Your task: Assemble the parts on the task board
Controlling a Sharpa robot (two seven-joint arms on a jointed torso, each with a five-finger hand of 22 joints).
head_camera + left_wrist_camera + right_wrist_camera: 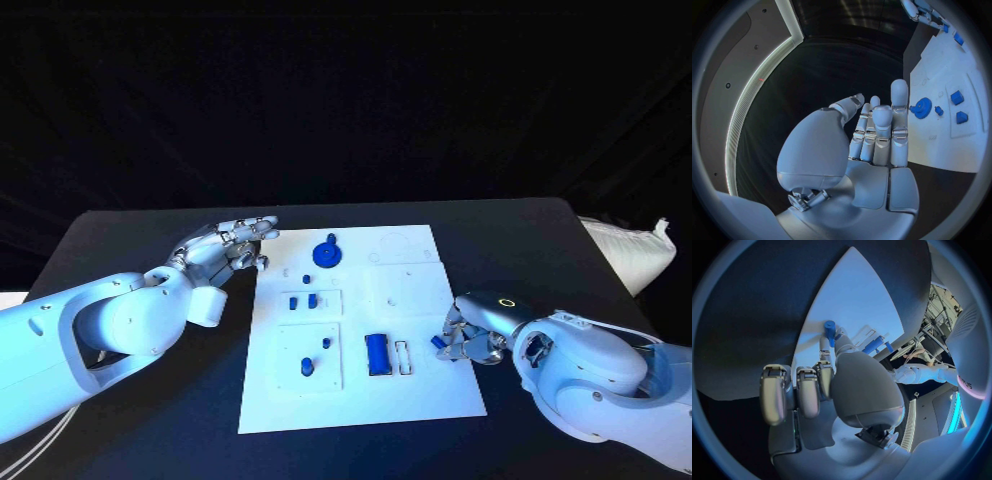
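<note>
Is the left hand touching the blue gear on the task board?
Apart. In the left wrist view, the left hand is raised with fingers open, and white board shows between it and the blue gear on the task board.

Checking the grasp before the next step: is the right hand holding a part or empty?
Holding. The right hand pinches a small blue part at its fingers, over the task board.

I count one white task board (pixel 411 400) on one black table (pixel 130 240); on the board, one round blue gear (pixel 327 253), one long blue block (pixel 378 354) and five small blue parts (pixel 294 302); one more blue part (pixel 829 329) sits in my right hand (pixel 464 338); my left hand (pixel 231 245) makes two hands.
</note>
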